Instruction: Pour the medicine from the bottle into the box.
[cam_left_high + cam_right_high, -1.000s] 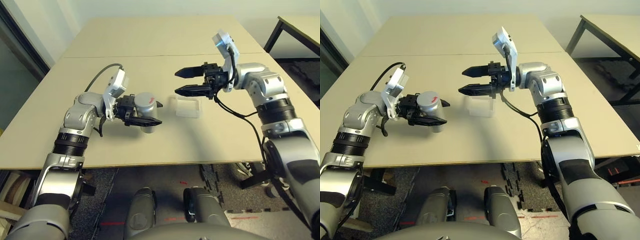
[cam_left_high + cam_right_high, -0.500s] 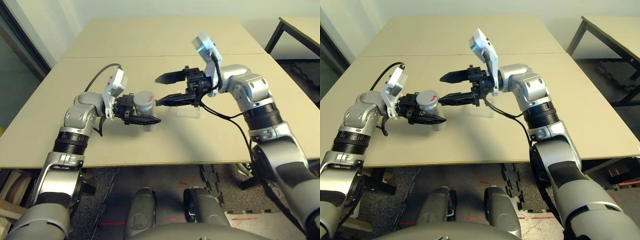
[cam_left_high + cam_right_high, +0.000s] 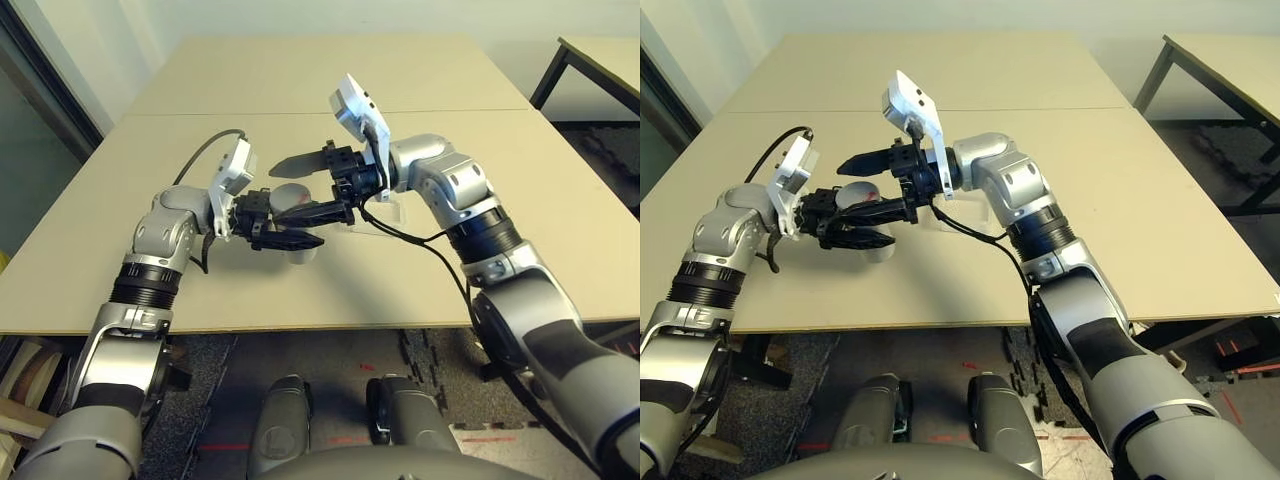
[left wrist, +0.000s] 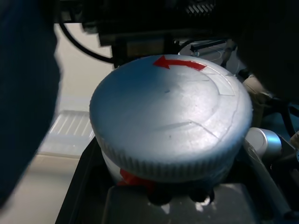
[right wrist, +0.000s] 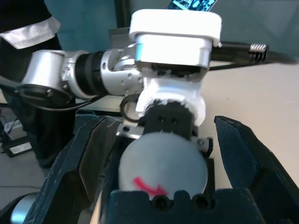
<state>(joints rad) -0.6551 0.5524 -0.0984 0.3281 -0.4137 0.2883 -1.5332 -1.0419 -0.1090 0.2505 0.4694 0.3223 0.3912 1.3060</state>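
The left pincer is clamped on the bottle, holding it upright just above the tan bench, near the bench's front-left part. The bottle is white, and its ribbed round cap with a red arrow on top is still screwed on. The right pincer reaches across from the right with its black fingers spread wide, one on each side of the cap; they seem not to be touching it, though the angle makes that hard to judge. The clear box lies flat on the bench just to the right of the bottle, partly hidden behind the right wrist and its cable.
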